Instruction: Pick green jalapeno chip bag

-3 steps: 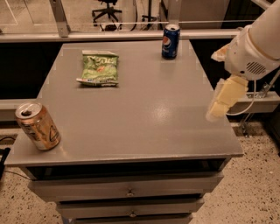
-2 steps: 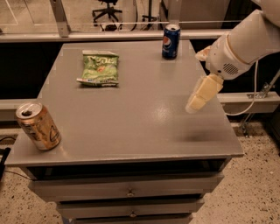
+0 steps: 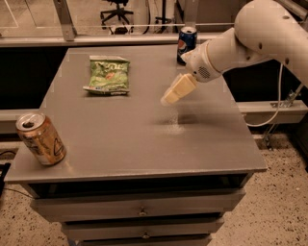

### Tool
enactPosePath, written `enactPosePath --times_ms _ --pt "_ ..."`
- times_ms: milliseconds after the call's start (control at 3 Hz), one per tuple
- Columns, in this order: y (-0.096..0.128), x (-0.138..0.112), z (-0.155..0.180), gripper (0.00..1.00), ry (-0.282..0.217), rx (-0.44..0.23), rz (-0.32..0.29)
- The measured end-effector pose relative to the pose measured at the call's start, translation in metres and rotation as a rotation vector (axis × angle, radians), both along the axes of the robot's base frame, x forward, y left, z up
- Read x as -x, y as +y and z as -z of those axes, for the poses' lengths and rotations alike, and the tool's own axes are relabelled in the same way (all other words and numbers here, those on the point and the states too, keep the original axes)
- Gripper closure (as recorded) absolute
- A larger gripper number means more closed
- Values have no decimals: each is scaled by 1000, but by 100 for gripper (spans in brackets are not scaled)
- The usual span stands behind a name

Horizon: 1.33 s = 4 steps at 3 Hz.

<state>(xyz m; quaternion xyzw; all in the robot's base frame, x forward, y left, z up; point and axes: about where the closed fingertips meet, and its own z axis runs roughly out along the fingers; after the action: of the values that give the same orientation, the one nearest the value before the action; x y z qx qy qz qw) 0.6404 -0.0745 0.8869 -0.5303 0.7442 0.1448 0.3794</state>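
Observation:
The green jalapeno chip bag point(image 3: 108, 76) lies flat on the grey table point(image 3: 144, 139), at the far left part of the top. It is light green with white edges and a reddish mark in the middle. My gripper point(image 3: 170, 98) hangs above the middle of the table, to the right of the bag and a clear gap away from it. Its cream fingers point down and to the left. The white arm comes in from the upper right.
A blue soda can point(image 3: 186, 43) stands at the table's far edge, just behind my arm. An orange-tan can point(image 3: 40, 139) stands upright at the front left corner. Drawers point(image 3: 142, 211) run below the front edge. An office chair point(image 3: 115, 9) stands behind a rail.
My arm has swung left from the table's right edge to over its middle. The gripper is now closer to the chip bag. The bag and both cans have not moved.

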Motion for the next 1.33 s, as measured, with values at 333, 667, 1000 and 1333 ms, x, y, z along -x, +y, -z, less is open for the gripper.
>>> enactPosePath --times_ms 333,667,1000,1333 --pt "52 -24 16 0 28 -92 -16" --pt "122 -41 30 0 76 -198 -61" --pt "163 -45 40 0 102 -240 -101" --pt "186 -48 44 15 111 -268 -122"
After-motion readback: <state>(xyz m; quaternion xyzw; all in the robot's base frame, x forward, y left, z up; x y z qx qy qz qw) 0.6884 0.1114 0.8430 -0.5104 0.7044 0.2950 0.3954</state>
